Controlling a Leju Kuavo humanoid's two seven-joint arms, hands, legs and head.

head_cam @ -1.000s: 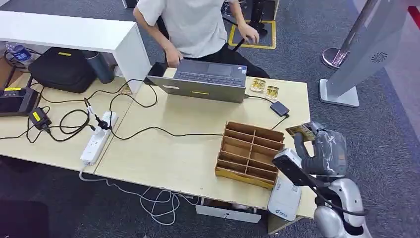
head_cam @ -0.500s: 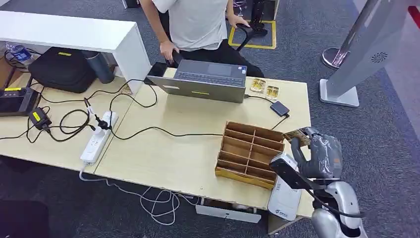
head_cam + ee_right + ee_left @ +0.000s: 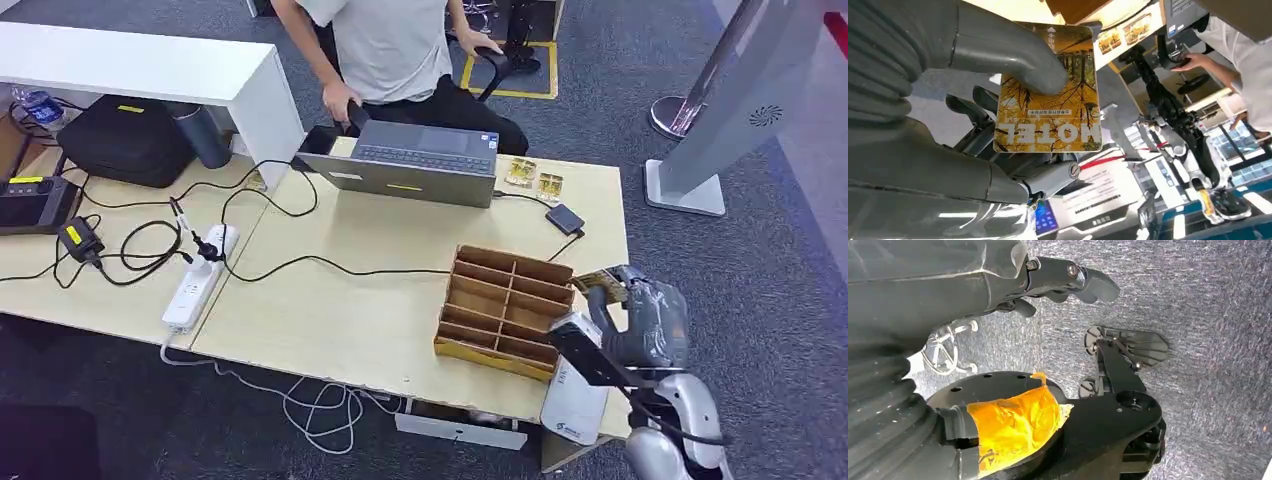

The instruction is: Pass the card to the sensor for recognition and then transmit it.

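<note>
My right hand (image 3: pixel 648 318) pinches a yellow hotel card (image 3: pixel 601 281) between thumb and fingers at the table's right edge, just right of the wooden divided box (image 3: pixel 505 308). In the right wrist view the card (image 3: pixel 1048 100) reads HOTEL, and the thumb (image 3: pixel 1013 55) presses on its face. A white reader device (image 3: pixel 575 402) lies on the table's front right corner, below the hand. A small black box (image 3: pixel 565 218) on a cable lies further back. My left hand (image 3: pixel 1063 277) hangs over the carpet, holding nothing.
A grey laptop (image 3: pixel 415 160) stands at the table's far edge, with a person (image 3: pixel 390 45) behind it. Two more yellow cards (image 3: pixel 533 180) lie beside the laptop. A power strip (image 3: pixel 198 275) and cables cross the left side. A white floor stand (image 3: pixel 720 110) rises at right.
My right hand has come down slightly with the card, still beside the box's far corner. The person behind the laptop has shifted.
</note>
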